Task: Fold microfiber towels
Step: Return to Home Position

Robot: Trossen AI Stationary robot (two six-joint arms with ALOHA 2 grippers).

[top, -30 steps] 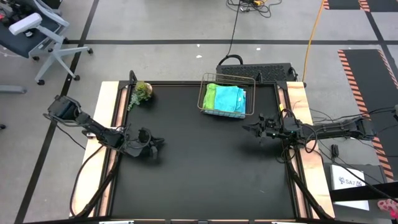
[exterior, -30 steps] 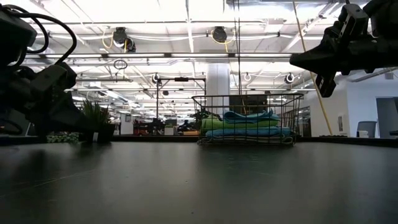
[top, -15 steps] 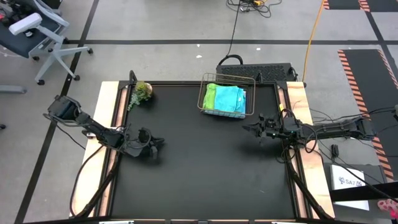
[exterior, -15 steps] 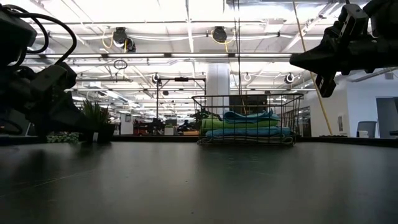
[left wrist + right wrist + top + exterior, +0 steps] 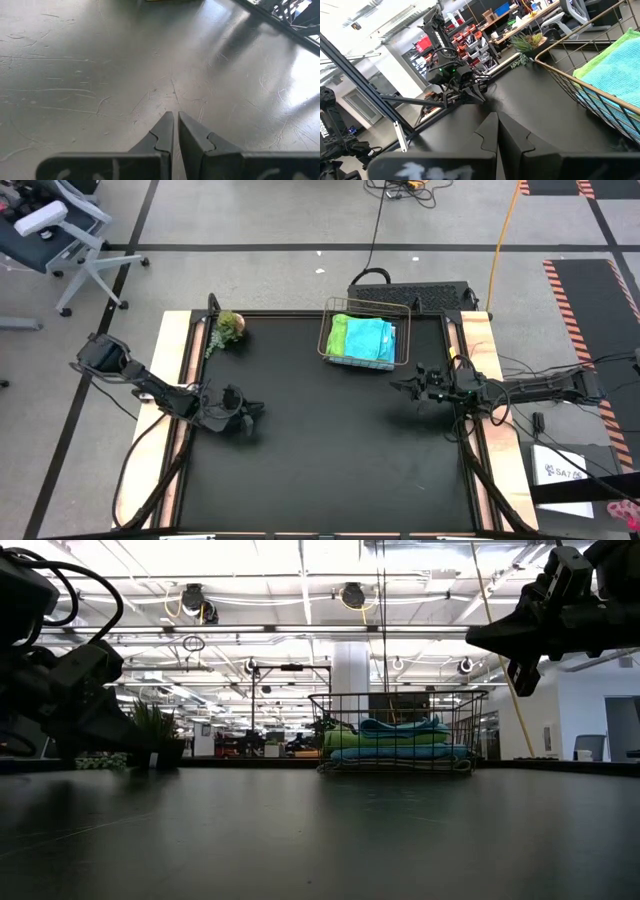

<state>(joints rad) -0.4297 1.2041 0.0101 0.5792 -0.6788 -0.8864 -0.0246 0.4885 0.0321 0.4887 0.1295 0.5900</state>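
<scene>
My left gripper (image 5: pixel 256 409) hangs over the left part of the table (image 5: pixel 320 470), its jaws pressed together on nothing. My right gripper (image 5: pixel 397 387) hovers by the right edge, near the wire basket (image 5: pixel 366 303), jaws likewise closed and empty. The folded microfiber towels (image 5: pixel 370 338), blue and lime green showing, lie stacked inside that basket at the far edge
</scene>
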